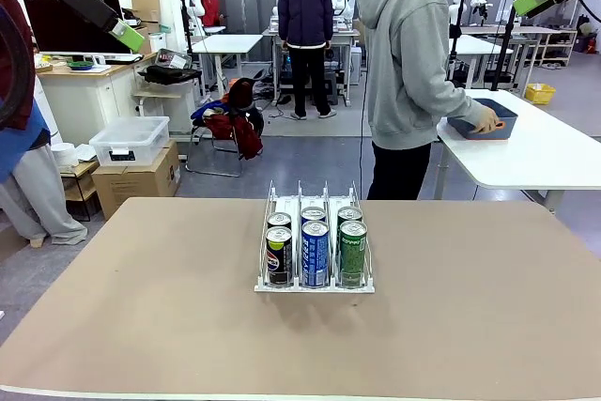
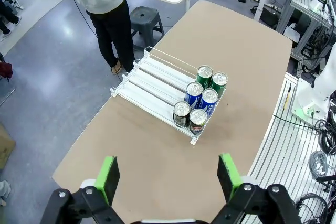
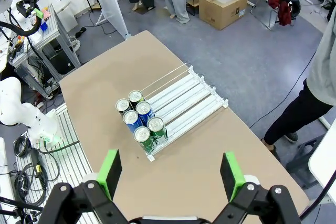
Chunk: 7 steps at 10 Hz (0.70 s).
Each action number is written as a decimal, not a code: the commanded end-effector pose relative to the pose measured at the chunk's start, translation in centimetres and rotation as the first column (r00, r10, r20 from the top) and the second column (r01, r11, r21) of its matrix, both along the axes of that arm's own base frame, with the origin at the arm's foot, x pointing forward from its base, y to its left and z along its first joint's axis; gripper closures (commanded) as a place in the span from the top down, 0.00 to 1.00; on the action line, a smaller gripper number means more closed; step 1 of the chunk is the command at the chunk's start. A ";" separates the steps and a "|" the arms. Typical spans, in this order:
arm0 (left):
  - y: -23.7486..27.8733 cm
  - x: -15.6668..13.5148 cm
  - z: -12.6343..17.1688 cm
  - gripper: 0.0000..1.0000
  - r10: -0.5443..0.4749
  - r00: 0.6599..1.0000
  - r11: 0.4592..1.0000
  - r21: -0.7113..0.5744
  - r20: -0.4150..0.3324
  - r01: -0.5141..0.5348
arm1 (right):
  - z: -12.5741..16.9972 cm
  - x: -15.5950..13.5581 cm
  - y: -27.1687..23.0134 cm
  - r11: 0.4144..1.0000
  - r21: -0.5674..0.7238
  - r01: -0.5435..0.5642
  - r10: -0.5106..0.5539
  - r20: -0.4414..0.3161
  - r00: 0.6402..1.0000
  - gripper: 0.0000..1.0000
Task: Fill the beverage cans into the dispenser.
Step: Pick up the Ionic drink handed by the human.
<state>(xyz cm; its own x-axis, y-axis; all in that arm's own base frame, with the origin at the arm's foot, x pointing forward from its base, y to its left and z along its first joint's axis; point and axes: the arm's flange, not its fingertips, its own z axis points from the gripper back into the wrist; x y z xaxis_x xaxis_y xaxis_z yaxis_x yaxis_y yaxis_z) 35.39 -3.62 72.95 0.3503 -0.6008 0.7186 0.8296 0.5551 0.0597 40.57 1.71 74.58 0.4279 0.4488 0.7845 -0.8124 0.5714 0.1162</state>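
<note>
The beverage cans (image 1: 315, 253) are black, blue and green, the dispenser (image 1: 319, 287) white, the table (image 1: 141, 307) tan.

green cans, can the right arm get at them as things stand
Probably yes: the right gripper hangs open high above the table, nothing stands between it and the green cans, and their tops are bare.

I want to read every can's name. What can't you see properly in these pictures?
- Front view: the back cans sit behind the front cans, so mostly just their tops show.
- Both wrist views: the lettering on them is too small to read.
- Front view: what lies in the blue tub is hidden by its wall and the person's hand.
</note>
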 end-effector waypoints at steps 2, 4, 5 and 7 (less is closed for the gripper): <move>0.0 0.0 0.1 1.00 0.011 1.000 1.000 0.002 0.002 -0.011 | 0.0 0.0 0.0 1.000 0.001 0.001 -0.001 0.000 1.000 1.00; 0.0 0.0 0.1 1.00 0.011 1.000 1.000 0.002 0.002 -0.011 | 0.0 0.0 0.0 1.000 0.001 0.001 -0.001 0.000 1.000 1.00; 0.0 0.0 0.1 1.00 0.011 1.000 1.000 0.002 0.002 -0.011 | 0.0 0.0 0.0 1.000 0.001 0.001 -0.001 0.000 1.000 1.00; 0.0 0.0 0.1 1.00 0.011 1.000 1.000 0.002 0.002 -0.011 | 0.0 0.0 0.0 1.000 0.001 0.001 -0.001 0.000 1.000 1.00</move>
